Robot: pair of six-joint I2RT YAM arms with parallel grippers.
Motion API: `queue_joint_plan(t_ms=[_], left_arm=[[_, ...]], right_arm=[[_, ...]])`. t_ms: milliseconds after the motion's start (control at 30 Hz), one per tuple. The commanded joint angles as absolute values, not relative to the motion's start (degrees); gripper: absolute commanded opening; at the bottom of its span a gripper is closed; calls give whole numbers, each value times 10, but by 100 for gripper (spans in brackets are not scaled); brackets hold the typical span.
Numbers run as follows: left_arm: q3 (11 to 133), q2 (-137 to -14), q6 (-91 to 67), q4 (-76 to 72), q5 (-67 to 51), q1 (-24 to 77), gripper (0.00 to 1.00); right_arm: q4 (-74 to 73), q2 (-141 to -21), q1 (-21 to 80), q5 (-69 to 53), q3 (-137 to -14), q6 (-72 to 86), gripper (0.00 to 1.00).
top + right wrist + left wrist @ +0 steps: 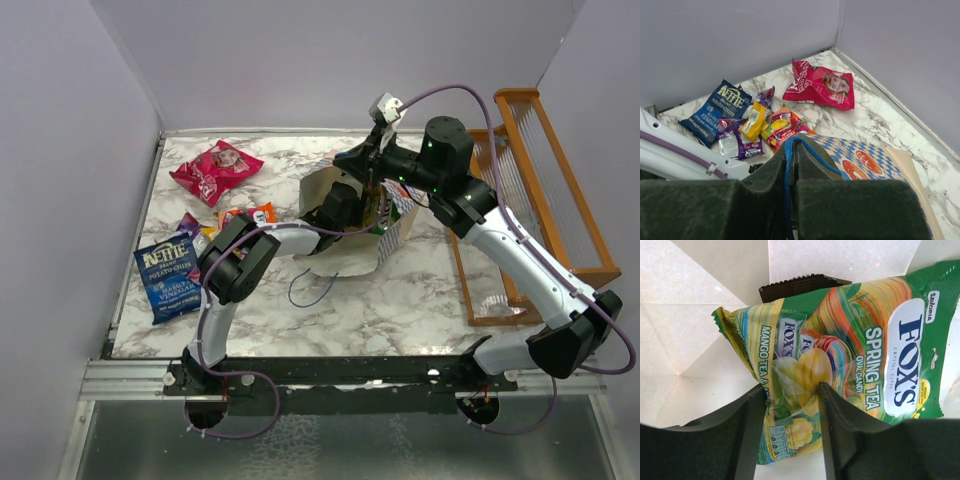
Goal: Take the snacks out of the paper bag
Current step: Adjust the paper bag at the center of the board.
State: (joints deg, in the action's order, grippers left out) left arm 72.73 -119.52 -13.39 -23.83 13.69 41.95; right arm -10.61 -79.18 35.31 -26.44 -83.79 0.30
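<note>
Right gripper clamps blue cord; left wrist alone shows left gripper straddling green pack, grip unclear.

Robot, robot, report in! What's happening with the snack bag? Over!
Right gripper shut on blue handle of paper bag. Left gripper inside the bag, fingers either side of green candy pack, grip unconfirmed. Nothing lying over it.
</note>
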Motion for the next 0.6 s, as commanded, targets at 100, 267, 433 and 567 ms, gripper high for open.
queue_joint_plan(t_ms=[100,267,433,567], left_arm=[[734,-1165,-153,-194,114,419,25],[722,-1120,-162,-183,114,424,13],[713,-1083,-165,-162,112,434,6],[702,-1054,-165,-154,112,450,3]], right_arm=[[-101,-773,357,-254,-825,-6,2],[-81,-770,357,-243,-802,2,2],[-74,-769,357,-220,-794,-1,2],[-82,-769,357,-205,-797,-15,2]])
